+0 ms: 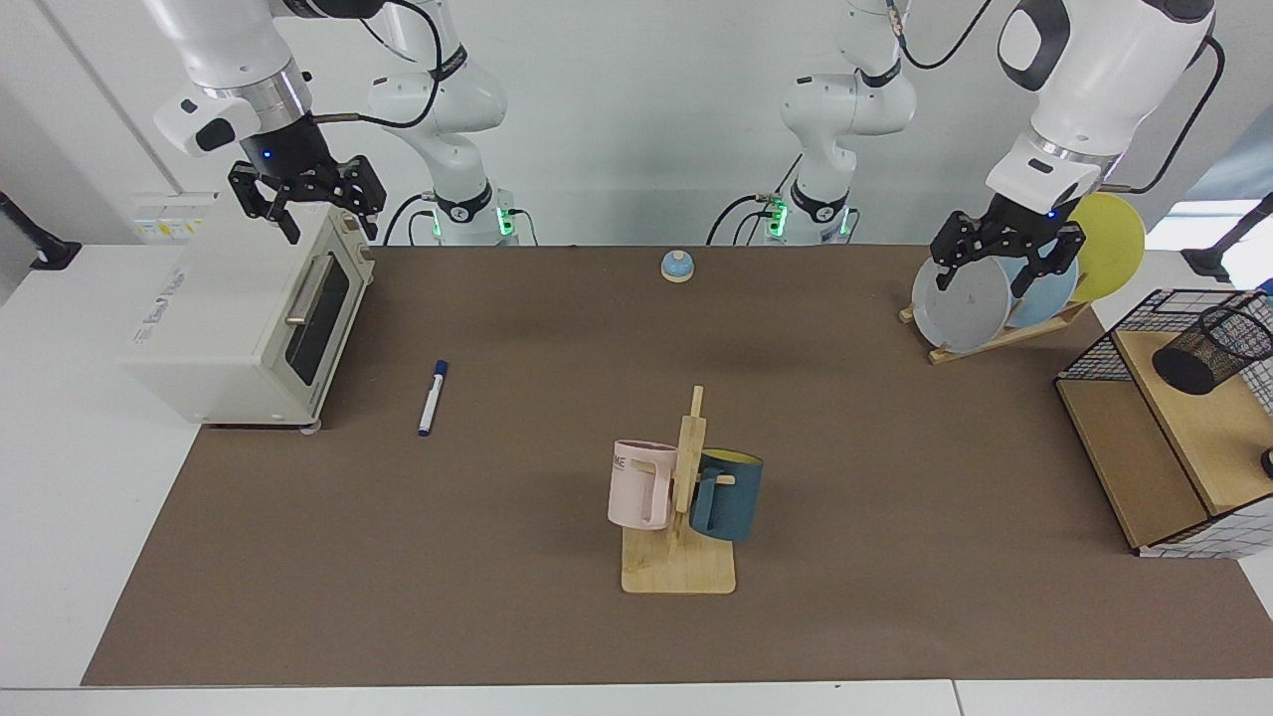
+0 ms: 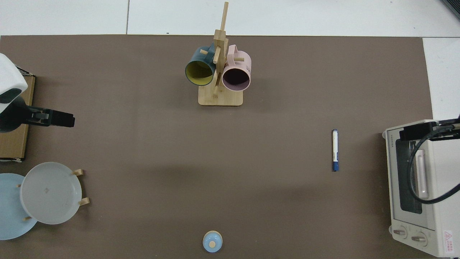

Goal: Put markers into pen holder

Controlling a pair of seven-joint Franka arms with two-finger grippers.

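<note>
While both arms hung above opposite ends of the bench [image 1: 895, 447], the marker [image 1: 432, 397] lay flat on the brown matte mat, near the front lower corner of the toaster oven [image 1: 249, 318] and apart from it. It was a slim white cylinder with a dark blue cap and a blue tip end; in the top view the marker [image 2: 335, 150] lay roughly parallel to the toaster oven's door face.

The right gripper [image 1: 306, 209] hovered directly above the toaster oven's upper front edge, its black fingers spread apart and holding nothing. The toaster oven was a cream box with a dark glass door and a bar handle.

Well away from the toaster oven, at the far end of the bench, the left gripper [image 1: 1006, 261] hung in front of round smooth plates [image 1: 960, 303] standing on edge in a wooden rack; its fingers were parted and empty. Farther still from the toaster oven, the pen holder [image 1: 1213, 348], a black wire-mesh cylinder with a round rim, sat tilted on the wooden shelf of a black wire-grid basket [image 1: 1094, 348].

Between the toaster oven and that basket stood a wooden mug tree [image 1: 686, 497] on a flat square base, carrying a pink mug [image 1: 636, 484] and a dark teal mug [image 1: 731, 494].
</note>
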